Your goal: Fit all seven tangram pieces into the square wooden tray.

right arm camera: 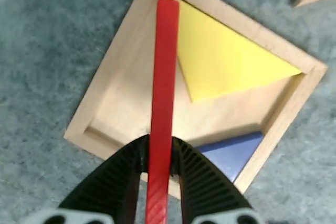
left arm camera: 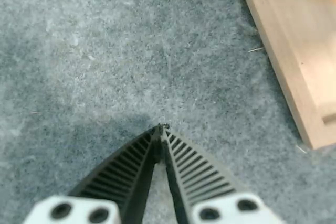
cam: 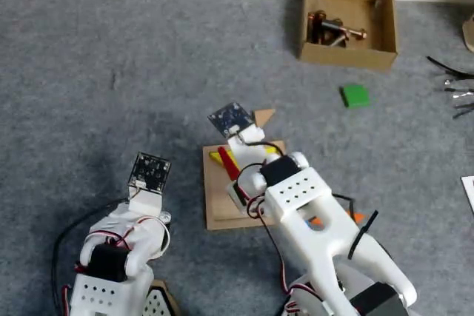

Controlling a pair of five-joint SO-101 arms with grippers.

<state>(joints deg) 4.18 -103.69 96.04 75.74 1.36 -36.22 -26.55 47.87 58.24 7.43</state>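
Note:
The square wooden tray [cam: 221, 209] lies mid-table under my right arm. In it lie a yellow triangle [right arm camera: 226, 56] and a blue piece [right arm camera: 231, 153]. My right gripper [right arm camera: 160, 146] is shut on a red piece [right arm camera: 164, 72], which stands on edge above the tray and beside the yellow triangle [cam: 217, 157]. A green piece [cam: 355, 95] lies far right on the carpet. A plain wooden triangle [cam: 264, 116] sits just beyond the tray. An orange piece [cam: 358, 217] peeks out beside the right arm. My left gripper [left arm camera: 160, 128] is shut and empty over the carpet, just off the tray's rim [left arm camera: 294, 77].
A cardboard box [cam: 346, 35] with copper-coloured metal parts stands at the back right. Loose cables [cam: 452, 79] lie at the right edge. Grey carpet covers the table, with open room on the left half.

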